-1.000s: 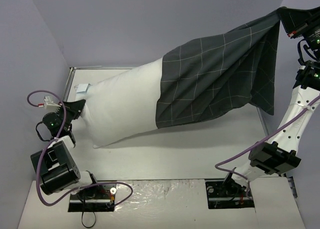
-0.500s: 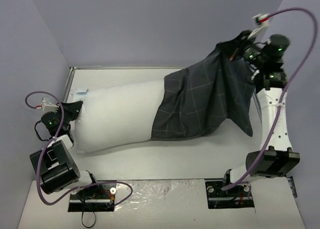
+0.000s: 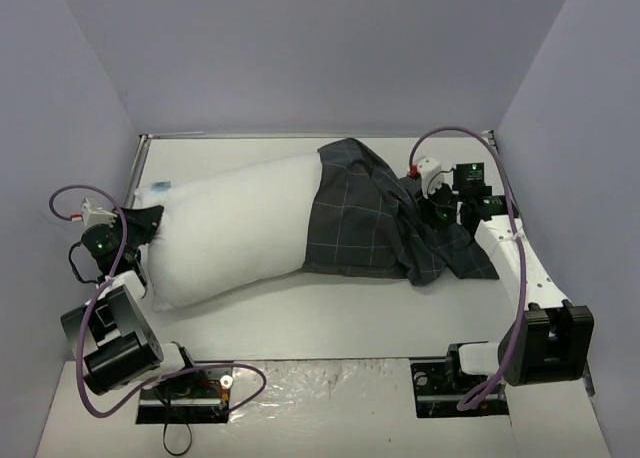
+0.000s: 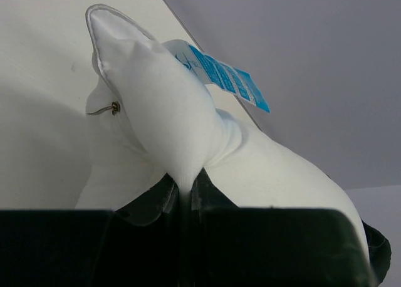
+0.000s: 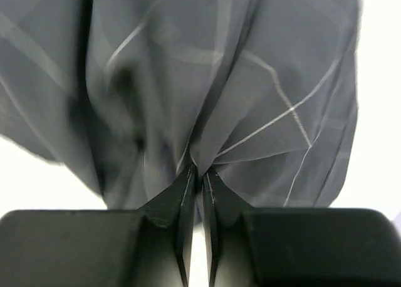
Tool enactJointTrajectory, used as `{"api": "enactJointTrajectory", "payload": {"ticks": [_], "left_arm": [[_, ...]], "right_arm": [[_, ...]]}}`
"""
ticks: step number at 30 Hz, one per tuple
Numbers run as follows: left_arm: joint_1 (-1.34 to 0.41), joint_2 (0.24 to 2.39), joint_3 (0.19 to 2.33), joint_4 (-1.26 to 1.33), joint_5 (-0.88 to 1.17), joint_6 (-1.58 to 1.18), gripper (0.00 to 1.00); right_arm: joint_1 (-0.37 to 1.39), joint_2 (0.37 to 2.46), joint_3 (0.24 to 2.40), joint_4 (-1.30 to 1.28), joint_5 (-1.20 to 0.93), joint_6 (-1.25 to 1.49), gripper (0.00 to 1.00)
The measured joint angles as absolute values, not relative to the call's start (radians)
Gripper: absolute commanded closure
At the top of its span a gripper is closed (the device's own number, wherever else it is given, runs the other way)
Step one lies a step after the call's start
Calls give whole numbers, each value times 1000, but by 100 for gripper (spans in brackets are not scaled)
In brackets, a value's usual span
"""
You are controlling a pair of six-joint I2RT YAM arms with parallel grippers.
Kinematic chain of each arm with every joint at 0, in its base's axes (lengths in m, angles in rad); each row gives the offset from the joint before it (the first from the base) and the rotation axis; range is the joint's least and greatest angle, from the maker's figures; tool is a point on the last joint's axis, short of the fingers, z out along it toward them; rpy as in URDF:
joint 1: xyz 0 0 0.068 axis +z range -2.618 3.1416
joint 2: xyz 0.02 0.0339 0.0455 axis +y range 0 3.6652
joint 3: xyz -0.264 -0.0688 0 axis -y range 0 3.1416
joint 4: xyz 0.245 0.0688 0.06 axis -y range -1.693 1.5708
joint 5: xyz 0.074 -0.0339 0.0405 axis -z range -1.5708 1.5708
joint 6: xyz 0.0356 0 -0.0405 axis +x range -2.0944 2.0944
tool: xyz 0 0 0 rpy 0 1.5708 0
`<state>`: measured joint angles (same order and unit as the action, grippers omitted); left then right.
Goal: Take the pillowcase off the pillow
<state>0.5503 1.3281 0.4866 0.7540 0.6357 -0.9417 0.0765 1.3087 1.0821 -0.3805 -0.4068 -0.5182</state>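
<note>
Dark charcoal grid-checked fabric pillowcase (image 3: 365, 218) covers the right end of the plump white rectangular pillow (image 3: 225, 228) on the bench (image 3: 330, 313).
The left fingers (image 4: 177, 194) pinch the pillow's blue-tagged corner; the right fingers (image 5: 191, 183) clamp bunched pillowcase fabric.

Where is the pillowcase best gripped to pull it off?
The pillowcase at its slack, bunched right end, coming from the right: its open hem faces left over the pillow, so a rightward pull there should slide it off.

The pillowcase (image 3: 365, 223) covers the right end of the pillow (image 3: 225, 240).
</note>
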Motion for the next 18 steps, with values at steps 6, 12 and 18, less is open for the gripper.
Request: {"api": "enactJointTrajectory", "payload": {"ticks": [6,12,18], "left_arm": [[550,1302,486,717,620,-926,98],[550,1287,464,715,610,-932,98],[550,1248,450,699,609,-936,98]], "right_arm": [[76,1308,997,-524,-341,-785,75],[75,1298,1034,-613,-413,-840,0],[77,1251,1131,-597,-631,-811,0]]}}
